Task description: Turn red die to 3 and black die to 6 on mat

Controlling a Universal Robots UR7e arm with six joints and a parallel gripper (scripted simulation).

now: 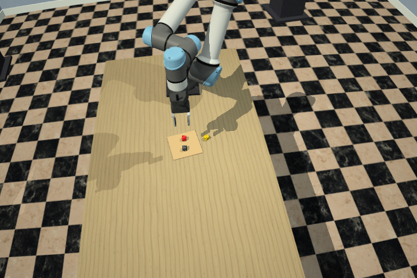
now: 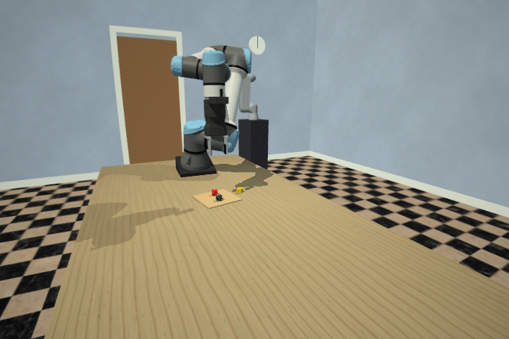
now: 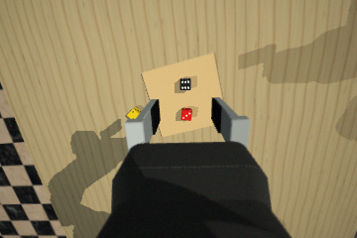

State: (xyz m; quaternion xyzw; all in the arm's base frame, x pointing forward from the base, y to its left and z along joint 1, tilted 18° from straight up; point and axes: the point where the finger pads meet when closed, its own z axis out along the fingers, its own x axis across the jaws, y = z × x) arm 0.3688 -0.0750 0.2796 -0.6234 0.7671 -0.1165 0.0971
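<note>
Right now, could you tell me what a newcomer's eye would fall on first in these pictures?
The grey-and-blue robot arm towers over the far end of the long wooden table, its gripper raised above the mat, jaws wide and empty. Below, a small red die and a black die sit apart on a square tan mat; a yellow die lies just off it.

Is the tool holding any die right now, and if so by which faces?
Nothing is held. The tool hangs open above the mat, its fingers wide apart; the red die and the black die lie free on the mat.
</note>
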